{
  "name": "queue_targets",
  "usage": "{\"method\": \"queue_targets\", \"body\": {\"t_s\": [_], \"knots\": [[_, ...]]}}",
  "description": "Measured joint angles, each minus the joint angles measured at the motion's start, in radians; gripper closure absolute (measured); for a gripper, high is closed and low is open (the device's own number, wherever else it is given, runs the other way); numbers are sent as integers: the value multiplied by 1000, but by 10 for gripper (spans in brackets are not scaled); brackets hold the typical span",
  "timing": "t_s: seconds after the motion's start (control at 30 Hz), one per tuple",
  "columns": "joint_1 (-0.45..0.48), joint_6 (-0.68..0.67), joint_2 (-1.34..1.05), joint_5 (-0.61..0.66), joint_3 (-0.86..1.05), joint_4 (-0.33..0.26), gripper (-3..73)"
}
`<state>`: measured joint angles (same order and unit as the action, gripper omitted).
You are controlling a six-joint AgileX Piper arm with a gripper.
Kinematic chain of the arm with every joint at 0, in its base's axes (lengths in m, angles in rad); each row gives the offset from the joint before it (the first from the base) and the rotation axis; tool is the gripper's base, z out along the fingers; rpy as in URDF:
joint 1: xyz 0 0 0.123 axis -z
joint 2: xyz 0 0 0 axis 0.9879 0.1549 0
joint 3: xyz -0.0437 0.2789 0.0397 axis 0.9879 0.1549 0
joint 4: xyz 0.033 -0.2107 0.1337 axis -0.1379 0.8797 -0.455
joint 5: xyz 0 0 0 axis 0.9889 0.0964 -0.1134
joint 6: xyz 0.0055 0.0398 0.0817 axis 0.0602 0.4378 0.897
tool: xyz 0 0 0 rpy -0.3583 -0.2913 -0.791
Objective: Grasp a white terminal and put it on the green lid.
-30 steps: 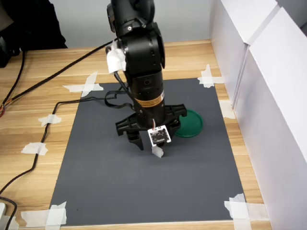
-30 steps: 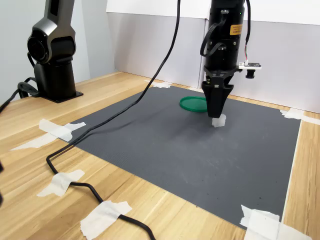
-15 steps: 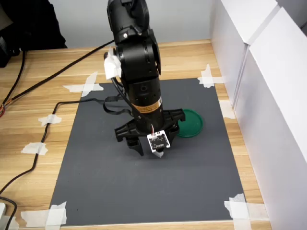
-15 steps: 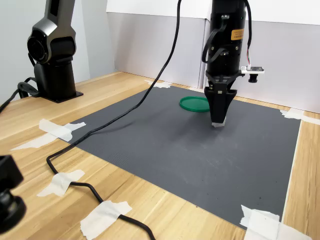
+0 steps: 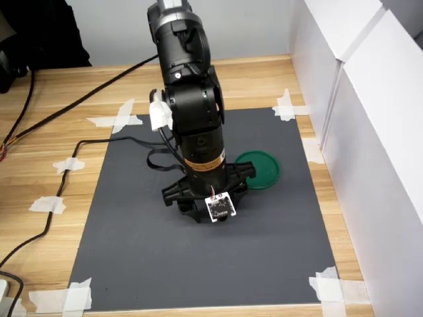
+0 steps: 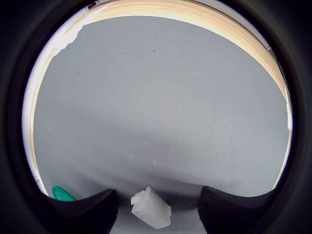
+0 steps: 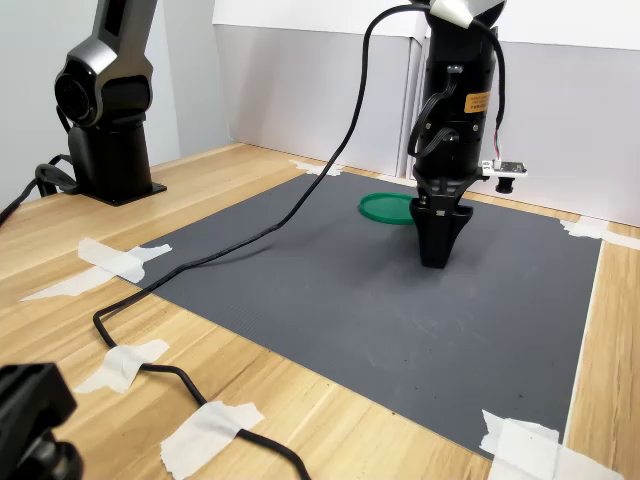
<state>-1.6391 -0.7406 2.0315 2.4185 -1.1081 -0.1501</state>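
The white terminal (image 6: 151, 208) lies on the dark mat, small and blocky, between the two dark fingertips (image 6: 85, 212) seen in the wrist view. Both fingertips stand clear of it on either side. My gripper (image 6: 157, 195) is open and down at the mat. In the first exterior view the gripper (image 5: 206, 212) hides the terminal under the wrist camera board. The green lid (image 5: 259, 170) lies flat on the mat just beyond the gripper toward the first exterior view's right. In the second exterior view the gripper (image 7: 437, 255) points straight down, with the lid (image 7: 385, 208) behind it. A sliver of the lid (image 6: 62, 194) shows in the wrist view.
The dark mat (image 5: 145, 251) is taped to a wooden table (image 5: 53, 165). White boxes (image 5: 370, 99) wall the first exterior view's right side. A black cable (image 5: 73, 148) runs over the mat's edge. Another arm's base (image 7: 110, 130) stands at the second exterior view's left.
The arm has come down toward the mat. The terminal, seen below the fingertips a second ago, is now covered by the gripper in both exterior views.
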Motion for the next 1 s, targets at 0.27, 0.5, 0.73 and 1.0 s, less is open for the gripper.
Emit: {"method": "queue_targets", "body": {"t_s": [0.27,0.5,0.73,1.0], "knots": [[0,-32,0,-6,0,-18,133],[0,-37,0,-5,0,-23,435],[0,-58,-8,8,0,-58,473],[-14,-154,-82,105,0,-135,475]]}}
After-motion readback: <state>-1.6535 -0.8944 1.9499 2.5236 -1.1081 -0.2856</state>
